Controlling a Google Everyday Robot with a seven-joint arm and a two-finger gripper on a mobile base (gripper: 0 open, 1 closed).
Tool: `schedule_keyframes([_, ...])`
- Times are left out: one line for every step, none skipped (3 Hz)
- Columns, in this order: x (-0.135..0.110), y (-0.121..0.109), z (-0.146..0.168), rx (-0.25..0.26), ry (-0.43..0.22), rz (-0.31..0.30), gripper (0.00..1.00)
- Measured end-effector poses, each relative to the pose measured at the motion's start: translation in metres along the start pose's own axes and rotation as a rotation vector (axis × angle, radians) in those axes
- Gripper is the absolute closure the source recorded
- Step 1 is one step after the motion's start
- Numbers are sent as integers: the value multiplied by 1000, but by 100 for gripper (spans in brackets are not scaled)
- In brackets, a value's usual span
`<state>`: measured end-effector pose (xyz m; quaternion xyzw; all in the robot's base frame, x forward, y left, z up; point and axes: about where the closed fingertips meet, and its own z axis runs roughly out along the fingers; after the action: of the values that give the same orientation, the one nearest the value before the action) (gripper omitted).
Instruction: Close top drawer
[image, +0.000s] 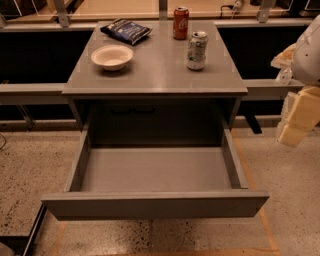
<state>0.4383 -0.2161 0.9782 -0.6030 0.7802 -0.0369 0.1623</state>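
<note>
The top drawer (155, 205) of a grey cabinet stands pulled far out toward the camera. Its wide, flat, handleless front panel is nearest to me, and the inside (155, 169) is bare. No other drawer fronts show. My gripper (299, 120), pale yellow below a white arm, hangs at the right edge of the view. It is to the right of the drawer's right side wall, apart from it, and holds nothing that I can see.
On the cabinet top (155, 80) stand a white bowl (112, 56), a dark blue snack bag (125, 31), a red soda can (180, 23) and a pale can (196, 50). Speckled floor (30, 170) lies on both sides. Low grey rails (30, 92) run behind.
</note>
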Motion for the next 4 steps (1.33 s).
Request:
schedule_keyframes([0, 0, 0, 0, 0, 0, 0])
schedule_keyframes([-1, 0, 0, 5, -6, -3, 16])
schedule_keyframes([-4, 4, 9, -10, -23, -15, 38])
schedule_keyframes([-3, 16, 31, -81, -42, -28, 62])
